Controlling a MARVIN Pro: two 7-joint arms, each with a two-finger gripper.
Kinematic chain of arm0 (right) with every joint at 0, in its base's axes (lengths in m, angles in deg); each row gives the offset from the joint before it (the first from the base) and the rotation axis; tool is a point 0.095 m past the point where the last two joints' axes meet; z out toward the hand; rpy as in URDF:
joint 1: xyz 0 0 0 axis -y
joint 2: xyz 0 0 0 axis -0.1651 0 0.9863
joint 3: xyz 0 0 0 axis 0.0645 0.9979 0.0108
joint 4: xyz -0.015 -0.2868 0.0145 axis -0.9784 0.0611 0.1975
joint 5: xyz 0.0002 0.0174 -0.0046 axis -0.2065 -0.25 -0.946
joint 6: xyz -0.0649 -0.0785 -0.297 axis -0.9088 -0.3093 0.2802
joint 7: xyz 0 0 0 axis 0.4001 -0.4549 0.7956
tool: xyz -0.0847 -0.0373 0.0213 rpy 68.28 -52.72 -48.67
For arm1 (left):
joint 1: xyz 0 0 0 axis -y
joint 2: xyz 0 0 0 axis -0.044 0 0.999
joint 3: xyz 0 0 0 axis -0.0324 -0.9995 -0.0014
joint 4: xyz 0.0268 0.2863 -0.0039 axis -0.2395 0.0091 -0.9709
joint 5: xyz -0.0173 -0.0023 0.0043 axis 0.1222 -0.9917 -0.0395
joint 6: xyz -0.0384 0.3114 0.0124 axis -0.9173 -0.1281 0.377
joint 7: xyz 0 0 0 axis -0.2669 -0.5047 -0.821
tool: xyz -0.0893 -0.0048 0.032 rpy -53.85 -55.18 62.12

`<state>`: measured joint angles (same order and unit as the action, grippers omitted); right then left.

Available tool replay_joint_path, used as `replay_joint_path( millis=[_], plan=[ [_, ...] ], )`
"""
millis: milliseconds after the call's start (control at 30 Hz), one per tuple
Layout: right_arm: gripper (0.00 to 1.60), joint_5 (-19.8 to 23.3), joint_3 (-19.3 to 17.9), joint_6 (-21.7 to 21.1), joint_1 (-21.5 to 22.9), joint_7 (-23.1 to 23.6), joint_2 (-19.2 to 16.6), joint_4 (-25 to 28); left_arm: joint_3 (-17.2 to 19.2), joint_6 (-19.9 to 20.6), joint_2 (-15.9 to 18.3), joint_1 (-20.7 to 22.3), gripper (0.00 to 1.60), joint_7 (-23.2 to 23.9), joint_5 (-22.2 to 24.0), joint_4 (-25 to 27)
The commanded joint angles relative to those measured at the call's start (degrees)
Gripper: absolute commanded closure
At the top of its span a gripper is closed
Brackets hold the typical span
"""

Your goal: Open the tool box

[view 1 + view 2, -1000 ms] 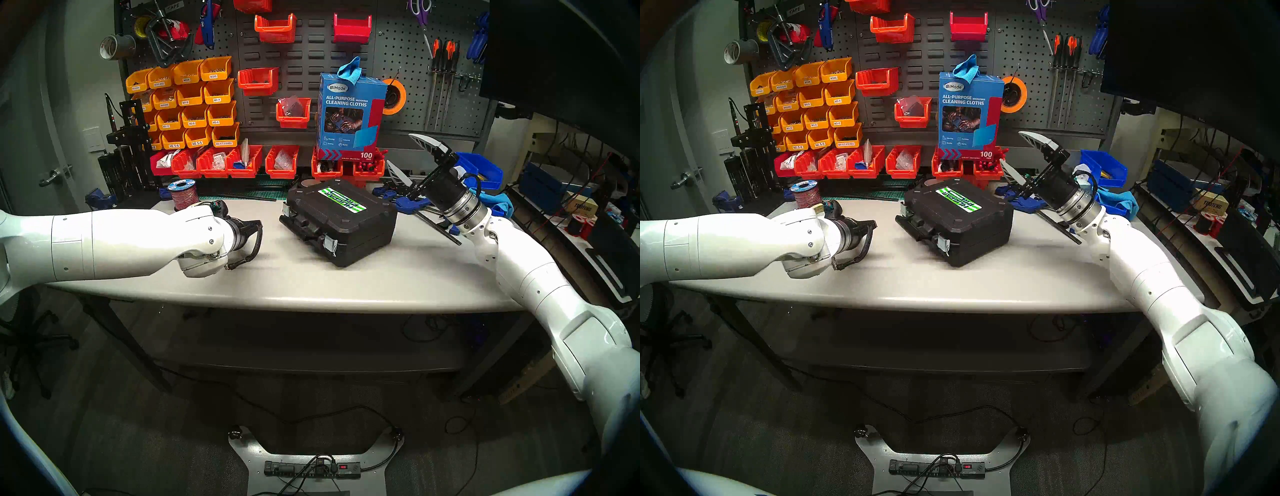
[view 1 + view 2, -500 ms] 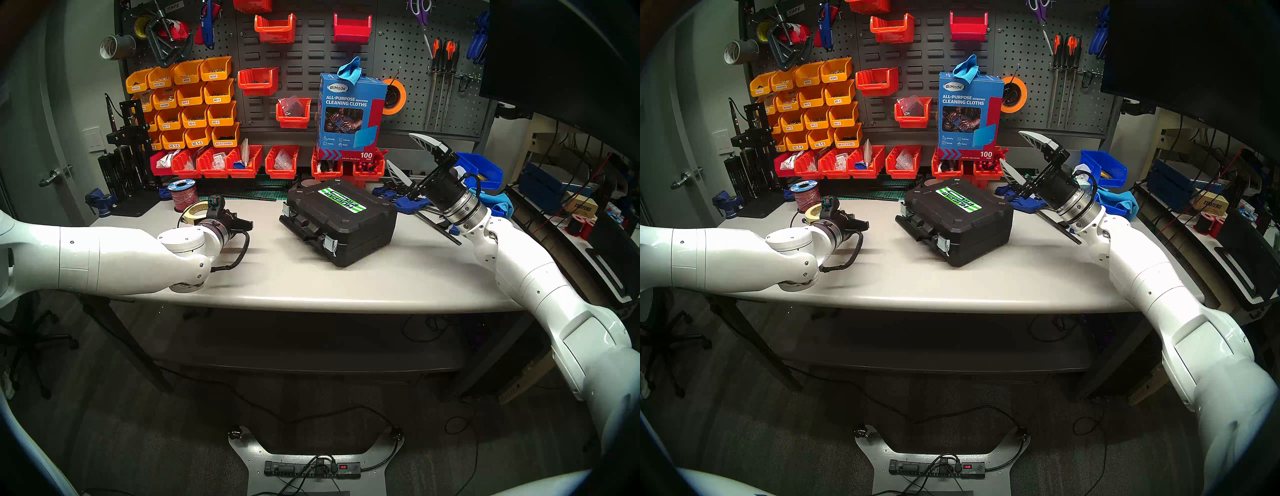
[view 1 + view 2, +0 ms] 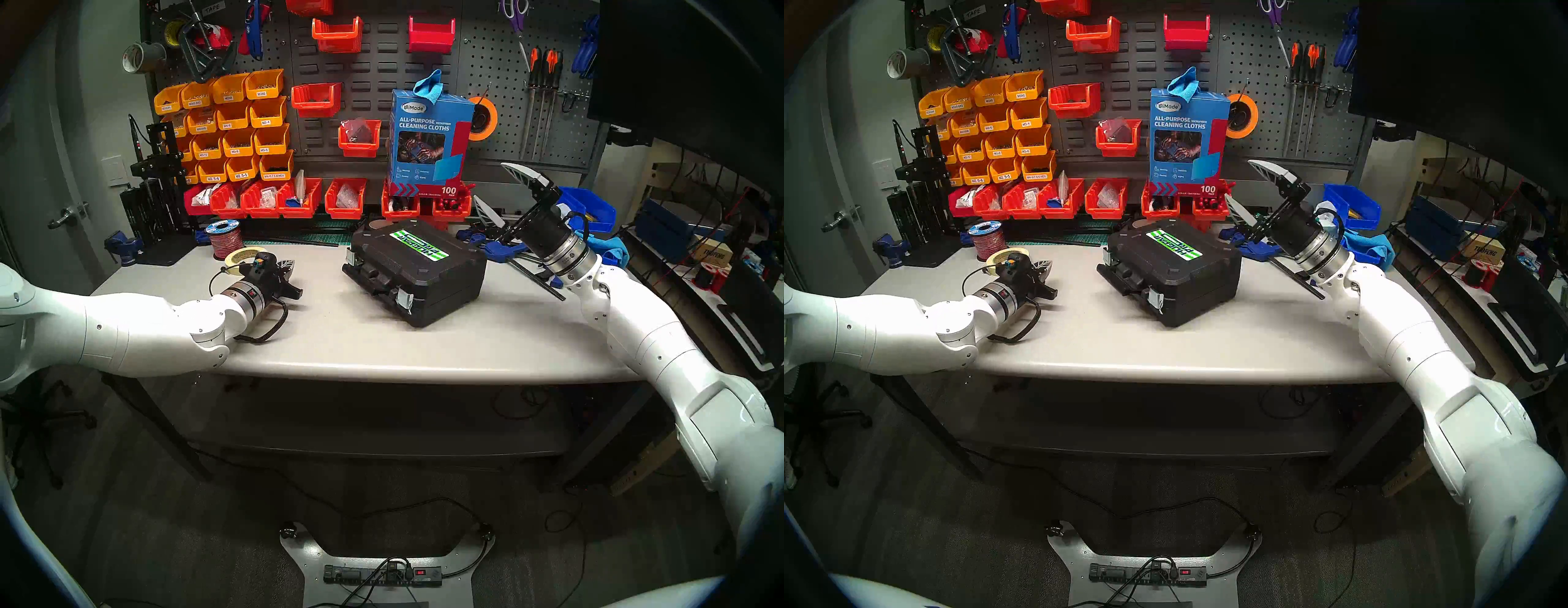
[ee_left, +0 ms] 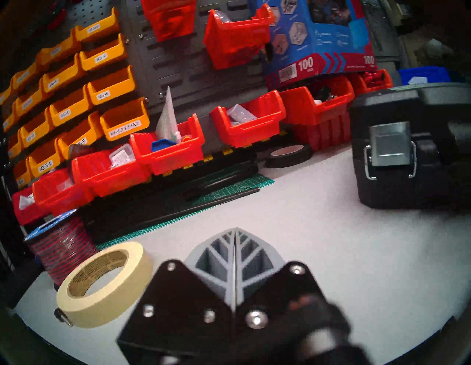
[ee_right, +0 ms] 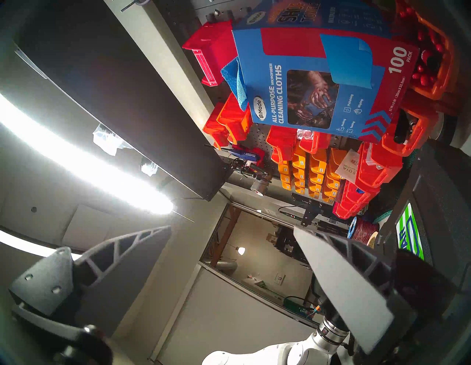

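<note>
Workshop bench w/ pegboard wall behind, rows of yellow bins [image 3: 237, 127] upper left of head view, red bins [image 3: 297, 197] along wall base. Grey counter [image 3: 382, 344] spans mid-frame.

Tool box [image 3: 418, 271] lying flat near centre of counter, lid down & closed, green/white sticker [image 3: 420, 245] facing up, handle side turned toward lower left. Two silver latches on that side: near latch [image 3: 404, 298] & far latch [image 3: 350, 256], both look flat against case. In left wrist view, tool box [image 4: 418, 150] at right edge, one latch [image 4: 390, 149] facing camera.

Left gripper [image 3: 285, 266] at left of centre, low over counter, well apart from box; fingers [image 4: 221, 255] pressed together, nothing between them. Masking tape roll [image 4: 102, 283] just beside it on lower left of wrist view, red wire spool [image 4: 61, 249] behind tape.

Right gripper [image 3: 502, 193] at right of centre, raised above counter, tilted up; fingers [image 5: 344, 280] spread wide, empty. Not touching box.

Blue cleaning-cloths box [image 3: 428, 142] standing upright behind tool box on red bins. Small blue bin [image 3: 587, 208] behind right wrist, blue clamps [image 3: 496, 248] on counter betw. tool box & right arm.
</note>
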<state>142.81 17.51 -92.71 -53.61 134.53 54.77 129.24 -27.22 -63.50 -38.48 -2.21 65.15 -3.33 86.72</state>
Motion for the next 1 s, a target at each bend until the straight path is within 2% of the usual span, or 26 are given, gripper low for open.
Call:
replay_joint_path(
  millis=[0,100,200,267,500,967],
  plan=[
    [0.0,0.3,-0.4,0.4,0.3,-0.1,-0.2,0.8,1.3,-4.2,-1.8,-0.5,1.6,4.0,-0.8,-5.1],
    [0.0,0.4,-0.4,0.5,0.2,-0.3,-0.2,0.9,1.8,-4.5,-2.7,-0.7,1.6,4.3,-0.7,-6.3],
    [0.0,0.5,-0.3,0.6,0.2,-0.2,-0.3,1.0,1.6,-5.5,-4.0,-0.9,1.6,4.7,-2.7,-8.3],
    [0.0,0.6,-0.3,0.7,0.1,-0.2,-0.4,1.0,0.5,-7.0,-5.2,-0.8,1.6,5.2,-6.6,-10.1],
    [0.0,0.8,-0.4,1.1,-0.2,-0.2,-1.1,1.7,-0.9,-9.7,-9.5,-1.5,1.6,6.3,-14.2,-17.1],
    [0.0,1.7,-0.9,3.1,-2.6,-0.6,-3.4,5.2,1.2,-10.5,-16.8,-2.2,1.6,8.2,-15.8,-27.2]
  ],
)
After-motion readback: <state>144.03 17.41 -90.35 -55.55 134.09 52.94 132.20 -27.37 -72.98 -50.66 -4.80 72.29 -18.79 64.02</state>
